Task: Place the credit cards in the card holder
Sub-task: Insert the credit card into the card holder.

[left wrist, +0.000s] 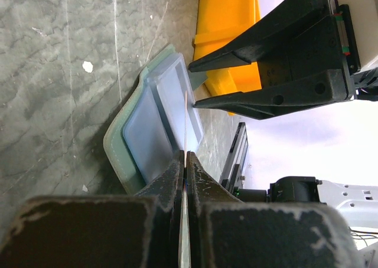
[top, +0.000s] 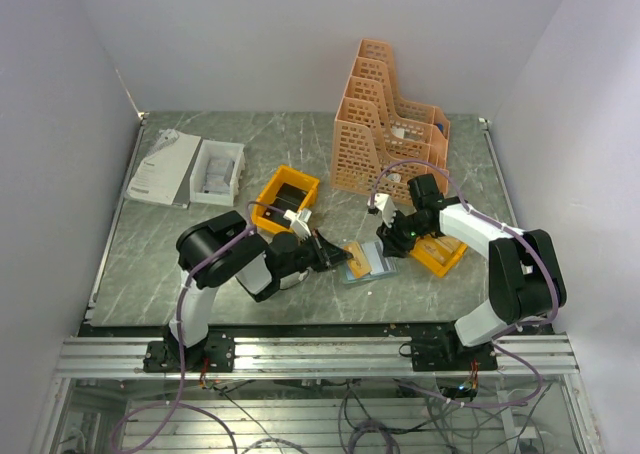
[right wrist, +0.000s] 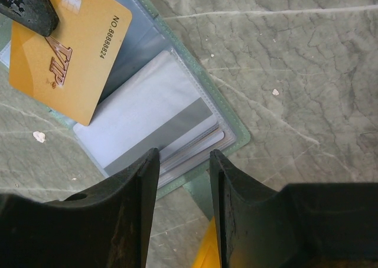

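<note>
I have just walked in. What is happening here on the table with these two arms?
The left gripper is shut on a gold credit card and holds it over the card holder, which lies open on the table. The right gripper hovers with open jaws at one edge of the holder, above its clear sleeves; whether it touches them I cannot tell. The card is not yet inside a sleeve.

The open card holder (left wrist: 142,132) is boxed in by the left gripper (top: 337,255) pinching a gold card (right wrist: 65,61) on its left, the parted right gripper (top: 386,240) and a yellow bin (top: 448,264) at its right and tall orange racks (top: 385,124) behind, leaving only bare table (top: 330,304) toward the near edge.
</note>
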Robot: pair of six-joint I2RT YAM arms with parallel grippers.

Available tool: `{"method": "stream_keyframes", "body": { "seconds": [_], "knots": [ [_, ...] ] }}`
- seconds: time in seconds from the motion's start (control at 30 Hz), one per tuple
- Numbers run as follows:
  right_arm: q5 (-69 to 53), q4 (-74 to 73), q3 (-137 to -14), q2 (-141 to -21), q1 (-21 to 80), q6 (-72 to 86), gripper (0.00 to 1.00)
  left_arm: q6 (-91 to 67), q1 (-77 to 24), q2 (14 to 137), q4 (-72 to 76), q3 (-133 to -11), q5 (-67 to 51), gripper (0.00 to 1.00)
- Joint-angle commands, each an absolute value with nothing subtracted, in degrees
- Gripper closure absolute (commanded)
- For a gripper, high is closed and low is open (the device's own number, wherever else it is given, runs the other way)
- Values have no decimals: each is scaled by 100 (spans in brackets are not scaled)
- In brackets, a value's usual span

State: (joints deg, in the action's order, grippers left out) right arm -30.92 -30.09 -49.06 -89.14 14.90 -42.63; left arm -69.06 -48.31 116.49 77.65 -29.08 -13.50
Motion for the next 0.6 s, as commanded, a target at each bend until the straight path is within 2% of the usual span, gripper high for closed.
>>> {"method": "stream_keyframes", "body": {
  "seconds": [0.0, 0.57],
  "knots": [
    [-2944, -3014, -4948, -8941, 1527, -4271, 60, -6897, -4860, 11485, 7685, -2813, -1162, 93],
    [-2944, -2997, -4939, -8892, 1547, -4271, 60, -6918, -4856, 11447, 7102, -3052, -1239, 93]
  ]
}}
